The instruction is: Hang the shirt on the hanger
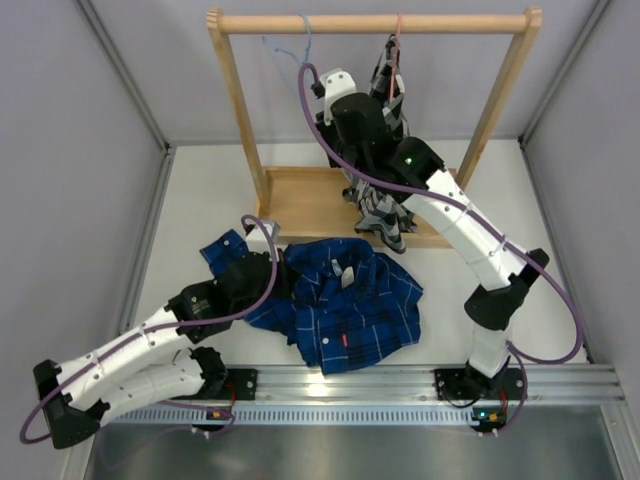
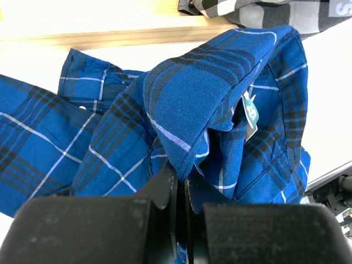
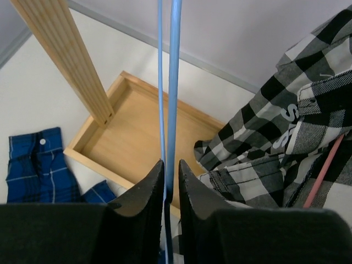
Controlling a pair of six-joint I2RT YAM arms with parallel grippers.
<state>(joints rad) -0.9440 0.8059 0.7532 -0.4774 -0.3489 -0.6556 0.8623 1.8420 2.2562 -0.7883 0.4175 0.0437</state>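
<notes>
Top cam: high behind bases (image 1: 470,385), looking down on table (image 1: 200,200), rack (image 1: 370,22). Left wrist: close on shirt (image 2: 209,82). Right wrist: close along hanger (image 3: 174,82), downward. All three share tray (image 1: 300,195).

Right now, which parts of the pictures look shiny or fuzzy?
Top view: the silver metal rail at the near edge glares white. Left wrist view: the black left gripper looks soft and dark, while the dark blue plaid shirt is crisp. Right wrist view: the black right gripper is shadowy, the thin light blue wire hanger sharp.

White "S" plus a cut-off letter on the checked shirt (image 3: 286,118); tag (image 2: 251,113) of blue shirt (image 2: 192,93) illegible.
</notes>
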